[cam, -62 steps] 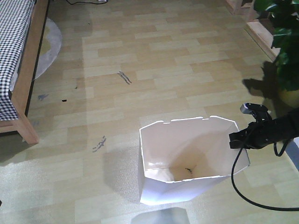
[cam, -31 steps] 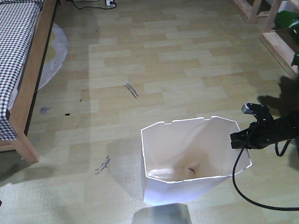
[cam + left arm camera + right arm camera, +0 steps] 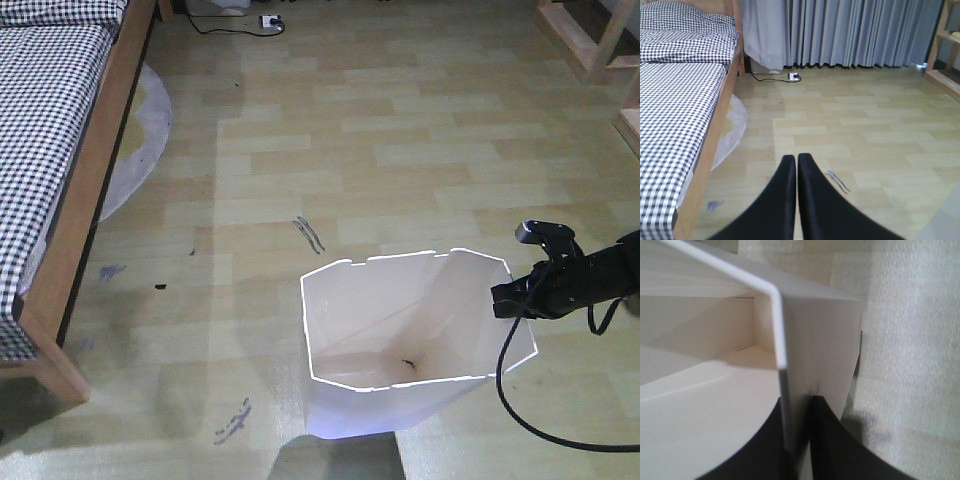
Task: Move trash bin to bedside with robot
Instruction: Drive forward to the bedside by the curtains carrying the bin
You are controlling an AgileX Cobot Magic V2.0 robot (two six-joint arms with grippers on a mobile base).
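Starting on the left: the bed is cut off by the left edge, showing only its light wood side rail, one near post and the black-and-white checked bedding. A round grey rug slips partly under the rail, the rest of it hidden. At the near edge sits a blurred grey shape that I can't make out.

Centre-right, the trash bin is held upright off the floor, well apart from the bed. A small dark speck lies in its cream bottom, too small to identify.

The right gripper comes in from the right edge with most of its arm out of frame, and a black cable loops down beside the bin. In the wrist view, the right gripper pinches the bin's right wall, one finger inside and one outside.

The left gripper has its fingers pressed together with nothing between them, pointing out over bare floor.

The floor is pale wood-look planks with dark scuff marks behind and to the left of the bin. Grey curtains hang along the far wall, and light wooden furniture legs are at far right.

A white power strip lies at the curtain foot; any marking on it is too small to read.
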